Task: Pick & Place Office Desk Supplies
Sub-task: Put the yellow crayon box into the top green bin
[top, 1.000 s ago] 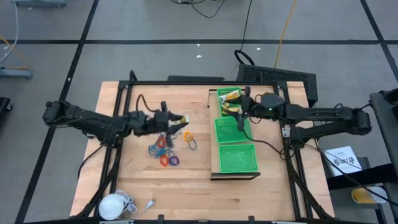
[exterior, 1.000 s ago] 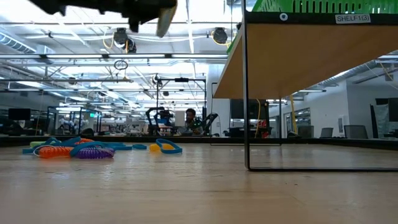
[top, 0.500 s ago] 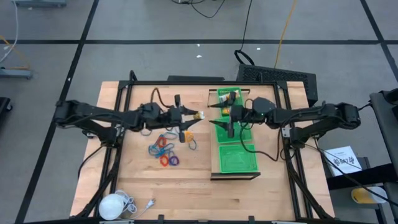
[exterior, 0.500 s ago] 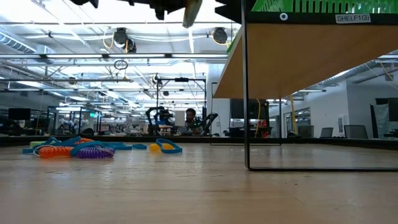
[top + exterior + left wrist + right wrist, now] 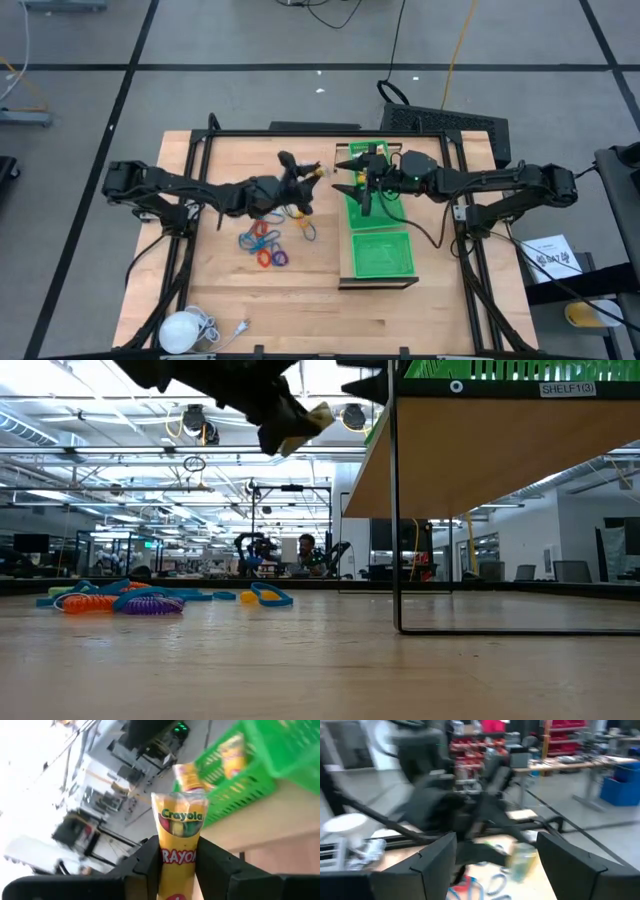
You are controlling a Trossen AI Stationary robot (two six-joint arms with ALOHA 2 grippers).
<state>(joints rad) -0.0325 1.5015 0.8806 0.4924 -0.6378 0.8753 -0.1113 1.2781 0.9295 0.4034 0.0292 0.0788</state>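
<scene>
We've got a yellow crayon packet (image 5: 181, 840) pinched in the left gripper (image 5: 300, 178), held up in the air right by the edge of the green mesh tray (image 5: 381, 255) (more packets (image 5: 372, 153) already sit in its far end). Right gripper (image 5: 355, 177) hangs spread wide just beside it, gripping nothing. Rings (image 5: 264, 240) lie on the table (image 5: 220, 290).

Left end effector (image 5: 300, 180) raised mid-table, fingers clamped, right end effector (image 5: 352, 178) facing it, fingers spread
</scene>
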